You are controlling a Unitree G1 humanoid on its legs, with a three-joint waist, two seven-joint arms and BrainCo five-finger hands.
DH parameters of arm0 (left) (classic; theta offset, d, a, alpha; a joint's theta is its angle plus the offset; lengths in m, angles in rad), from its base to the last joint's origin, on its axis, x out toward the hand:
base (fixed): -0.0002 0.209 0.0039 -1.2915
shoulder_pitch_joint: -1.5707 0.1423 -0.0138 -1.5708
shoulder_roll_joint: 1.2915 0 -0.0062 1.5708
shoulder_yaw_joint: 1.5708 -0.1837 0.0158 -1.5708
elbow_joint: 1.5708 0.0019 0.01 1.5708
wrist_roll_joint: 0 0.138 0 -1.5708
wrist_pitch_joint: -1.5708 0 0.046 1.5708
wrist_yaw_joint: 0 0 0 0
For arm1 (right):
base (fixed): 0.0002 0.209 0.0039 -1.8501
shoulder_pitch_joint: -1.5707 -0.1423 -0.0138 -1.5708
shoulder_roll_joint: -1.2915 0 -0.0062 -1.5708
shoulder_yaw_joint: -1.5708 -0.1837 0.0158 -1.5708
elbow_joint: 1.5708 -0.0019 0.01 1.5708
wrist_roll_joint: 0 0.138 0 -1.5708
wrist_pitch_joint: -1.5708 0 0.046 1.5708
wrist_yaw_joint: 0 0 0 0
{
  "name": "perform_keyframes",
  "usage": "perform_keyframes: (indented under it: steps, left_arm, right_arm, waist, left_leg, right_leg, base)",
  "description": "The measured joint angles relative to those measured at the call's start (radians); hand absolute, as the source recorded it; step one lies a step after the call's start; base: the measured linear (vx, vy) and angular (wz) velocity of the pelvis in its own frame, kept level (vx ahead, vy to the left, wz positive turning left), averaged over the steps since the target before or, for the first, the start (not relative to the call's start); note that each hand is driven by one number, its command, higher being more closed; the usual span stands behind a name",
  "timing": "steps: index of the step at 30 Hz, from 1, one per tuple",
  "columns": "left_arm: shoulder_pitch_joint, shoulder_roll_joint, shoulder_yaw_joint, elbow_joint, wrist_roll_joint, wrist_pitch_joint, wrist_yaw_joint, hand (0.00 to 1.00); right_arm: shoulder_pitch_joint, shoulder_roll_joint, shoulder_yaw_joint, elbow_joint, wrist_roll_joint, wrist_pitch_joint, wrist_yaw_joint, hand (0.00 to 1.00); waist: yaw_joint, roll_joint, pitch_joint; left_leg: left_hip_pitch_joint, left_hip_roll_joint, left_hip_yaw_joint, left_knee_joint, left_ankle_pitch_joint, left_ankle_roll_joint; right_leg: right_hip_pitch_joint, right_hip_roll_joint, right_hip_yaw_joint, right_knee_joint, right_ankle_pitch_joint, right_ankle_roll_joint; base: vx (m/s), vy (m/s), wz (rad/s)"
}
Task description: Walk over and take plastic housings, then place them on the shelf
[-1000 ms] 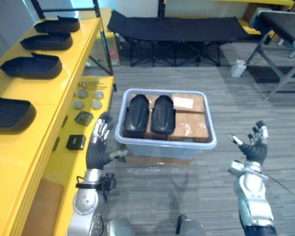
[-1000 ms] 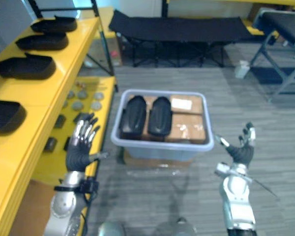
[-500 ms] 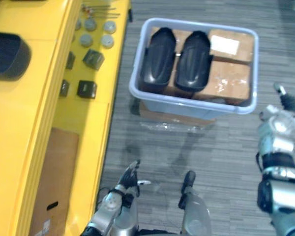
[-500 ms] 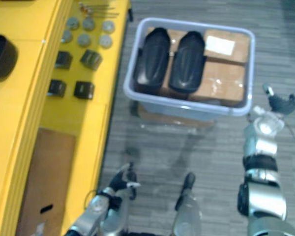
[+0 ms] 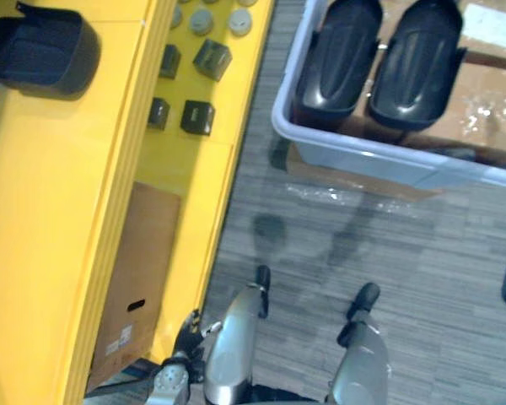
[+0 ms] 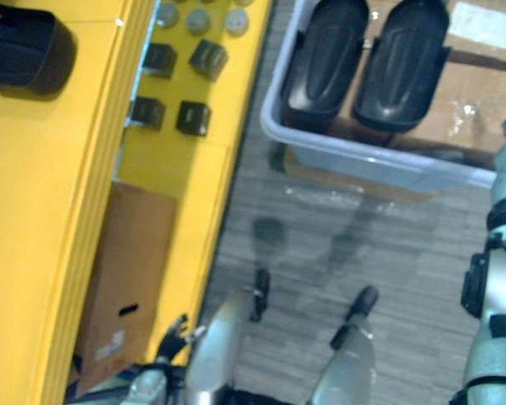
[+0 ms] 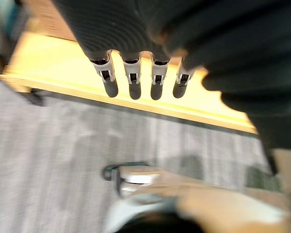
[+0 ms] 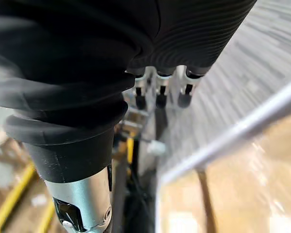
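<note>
Two black plastic housings (image 5: 337, 51) (image 5: 417, 59) lie side by side in a pale blue bin (image 5: 388, 156) on the floor, beside brown cartons (image 5: 489, 89). Another black housing (image 5: 42, 51) sits on the yellow shelf's top board (image 5: 42, 211). My left hand (image 7: 131, 80) hangs low beside the shelf's lower edge, fingers straight and holding nothing; it also appears small at the bottom as the left hand (image 6: 170, 336). My right hand (image 8: 157, 94) is open and empty next to the bin's rim (image 8: 233, 131). The right arm (image 6: 497, 278) runs up the right edge.
The shelf's lower board (image 5: 198, 160) carries small dark blocks (image 5: 198, 118) and grey round discs (image 5: 202, 21). A cardboard box (image 5: 139, 278) stands on it. Flat cardboard (image 5: 354, 173) lies beneath the bin. Grey carpet (image 5: 320, 245) stretches between shelf and bin.
The camera has tilted down and come closer to the bin and shelf. My left hand, raised and spread a second ago, has dropped to my side.
</note>
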Motion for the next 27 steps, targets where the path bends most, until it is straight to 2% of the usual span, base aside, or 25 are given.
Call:
perform_keyframes:
  steps: [3, 5, 7, 14, 18, 22, 27]
  left_arm:
    - [0.002, -0.005, -0.001, 0.002, -0.022, 0.003, -0.02, 0.0]
    - [0.002, -0.011, 0.0, 0.021, -0.03, -0.002, -0.036, 0.0]
    - [0.002, -0.022, 0.0, 0.035, -0.032, -0.006, -0.046, 0.0]
    - [0.009, -0.031, -0.006, 0.038, -0.04, -0.008, -0.058, 0.0]
    - [0.009, -0.031, -0.029, 0.044, -0.077, -0.008, -0.059, 0.0]
    - [0.009, -0.046, -0.036, 0.071, -0.096, -0.01, -0.062, 0.0]
    - [0.009, -0.058, -0.044, 0.079, -0.117, -0.016, -0.076, 0.0]
  right_arm:
    - [-0.009, -0.002, 0.003, 0.034, 0.0, 0.037, 0.022, 0.0]
    - [-0.011, -0.007, 0.01, 0.064, -0.039, 0.049, 0.041, 0.0]
    - [-0.011, -0.033, 0.012, 0.069, -0.06, 0.054, 0.055, 0.0]
    - [-0.028, -0.039, 0.089, 0.074, -0.138, 0.08, 0.096, 0.0]
    - [-0.029, -0.044, 0.128, 0.074, -0.155, 0.082, 0.102, 0.0]
    - [-0.029, -0.055, 0.13, 0.087, -0.156, 0.131, 0.1, 0.0]
    - [-0.027, -0.069, 0.157, 0.127, -0.143, 0.241, 0.057, 0.0]
  waist:
    - [0.017, 0.002, -0.002]
    - [0.026, 0.011, -0.007]
    - [0.03, 0.028, -0.019]
    - [0.089, 0.031, -0.021]
    - [0.111, 0.038, -0.026]
    - [0.132, 0.052, -0.036]
    - [0.155, 0.062, -0.042]
  left_leg:
    - [-0.003, -0.007, -0.006, 0.0, 0.002, 0.001]
    - [-0.012, -0.021, -0.016, 0.003, 0.003, 0.003]
    - [-0.035, -0.031, -0.034, 0.009, 0.007, 0.008]
    - [-0.053, -0.038, -0.058, 0.02, 0.006, 0.007]
    - [-0.069, -0.038, -0.064, 0.028, 0.006, 0.006]
    - [-0.077, -0.039, -0.065, 0.027, 0.006, 0.007]
    - [-0.092, -0.039, -0.067, 0.029, 0.006, 0.007]
  right_leg:
    - [-0.004, -0.008, -0.004, 0.014, -0.008, 0.001]
    - [-0.008, -0.022, -0.012, 0.027, -0.015, 0.008]
    - [-0.014, -0.034, -0.034, 0.031, -0.017, 0.01]
    - [-0.021, -0.038, -0.05, 0.042, -0.028, 0.007]
    - [-0.037, -0.043, -0.054, 0.065, -0.038, 0.007]
    - [-0.045, -0.045, -0.055, 0.065, -0.039, 0.007]
    - [-0.058, -0.044, -0.057, 0.063, -0.038, 0.007]
  base:
    - [-0.01, 0.025, 0.08]
    - [-0.01, 0.036, 0.19]
    - [-0.01, 0.041, 0.28]
    - [0.0, 0.011, 0.08]
    - [-0.02, -0.005, 0.04]
    - [0.0, 0.0, 0.0]
    - [0.0, 0.0, 0.0]
